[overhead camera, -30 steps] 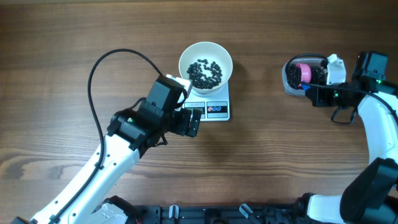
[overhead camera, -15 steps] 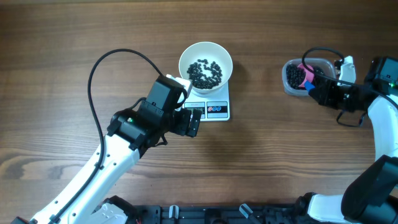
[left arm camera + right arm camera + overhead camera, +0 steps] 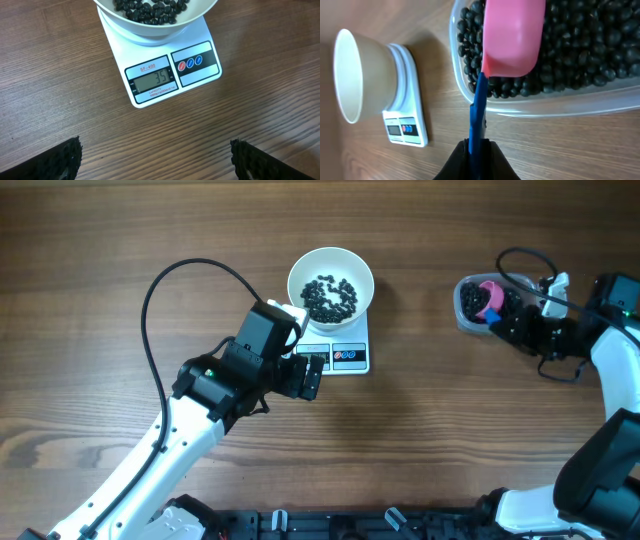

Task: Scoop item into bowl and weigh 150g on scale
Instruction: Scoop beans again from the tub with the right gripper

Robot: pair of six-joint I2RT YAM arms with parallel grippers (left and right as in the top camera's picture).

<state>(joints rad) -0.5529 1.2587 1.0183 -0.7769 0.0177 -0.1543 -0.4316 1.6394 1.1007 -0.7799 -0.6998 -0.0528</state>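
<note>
My right pincer [image 3: 479, 149] clamped shut on blue handle of pink scoop [image 3: 512, 37], scoop at black beads [image 3: 580, 45] in clear tub [image 3: 545, 102]. White bowl [image 3: 305, 265] on scale [image 3: 200, 75] holds few beads; only left wrist view reads 35. My left pincer [image 3: 157, 160] spread wide, empty.

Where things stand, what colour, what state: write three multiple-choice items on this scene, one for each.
1. The white bowl stands: A on the scale; B beside the scale; C under the scale.
2. The scoop has a cup that is: A green; B pink; C yellow.
3. The right gripper is: A open and empty; B shut on the bowl's rim; C shut on the scoop's blue handle.
Answers: 1 A, the left wrist view shows the bowl sitting on the scale's platform. 2 B, the pink cup lies over the black beads. 3 C, its jaws pinch the handle.
</note>
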